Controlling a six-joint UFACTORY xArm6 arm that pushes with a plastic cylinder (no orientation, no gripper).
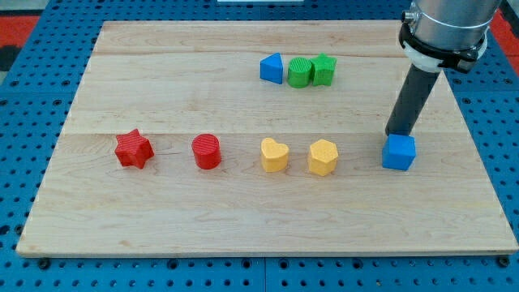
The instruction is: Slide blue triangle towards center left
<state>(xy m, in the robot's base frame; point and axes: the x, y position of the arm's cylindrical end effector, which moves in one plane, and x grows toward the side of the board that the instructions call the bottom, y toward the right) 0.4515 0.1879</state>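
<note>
The blue triangle (272, 68) lies near the view's top, a little right of middle, touching a green cylinder (300, 72) on its right. My tip (398, 134) is far to the right of it, at the view's right, just above and touching or nearly touching a blue cube (399, 152). The rod rises up and to the right from the tip.
A green star (324, 69) sits right of the green cylinder. Along the middle row from the view's left: a red star (134, 149), a red cylinder (207, 152), a yellow heart (274, 155), a yellow hexagon (323, 156). The wooden board (162, 219) lies on a blue pegboard.
</note>
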